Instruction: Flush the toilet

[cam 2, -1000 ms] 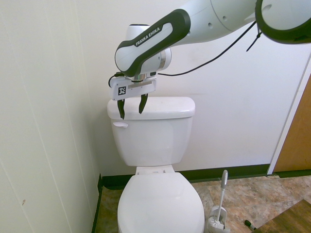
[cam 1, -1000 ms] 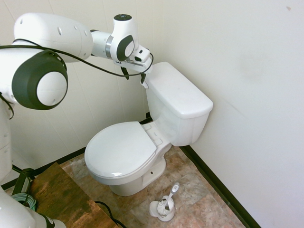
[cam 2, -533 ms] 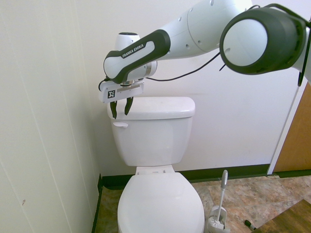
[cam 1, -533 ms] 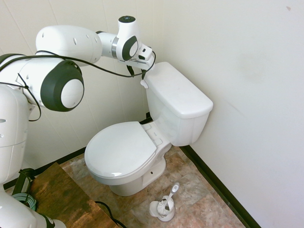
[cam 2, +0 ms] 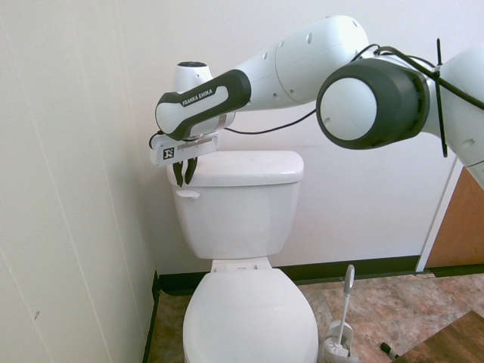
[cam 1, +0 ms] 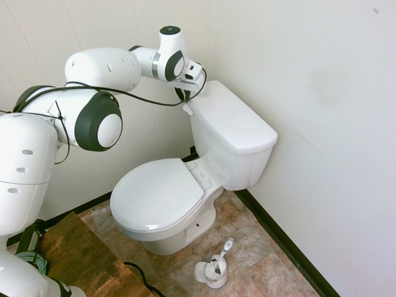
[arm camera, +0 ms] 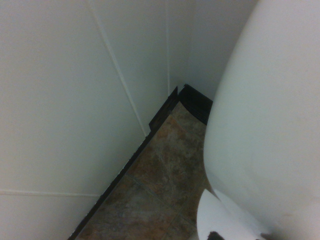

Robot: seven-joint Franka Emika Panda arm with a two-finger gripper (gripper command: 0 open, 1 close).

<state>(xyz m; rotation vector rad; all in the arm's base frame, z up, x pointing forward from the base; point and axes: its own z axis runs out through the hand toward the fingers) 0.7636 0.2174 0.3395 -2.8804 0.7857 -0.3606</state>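
White-walled bathroom, fingers (cam 2: 182, 173) nearly closed — empty — just above toilet (cam 2: 242, 219) lever (cam 2: 187, 193).

My end effector (cam 2: 184, 173) hung at the corner of the tank lid (cam 2: 242, 168), squeezed into the narrow gap between the toilet (cam 1: 185, 185) and the panelled side wall (cam 2: 68, 197). That wall stood close on one side and the back wall (cam 2: 363, 113) rose right behind the tank, so I had little sideways room there. The flush lever (cam 2: 186, 194) sat just below my fingers (cam 2: 178, 172), which stood close together. Open air lay above the tank lid and over the closed seat lid (cam 1: 154, 193). Down on the floor (cam 1: 260, 260), the toilet brush (cam 1: 216, 266) stood beside the bowl, well apart from me.
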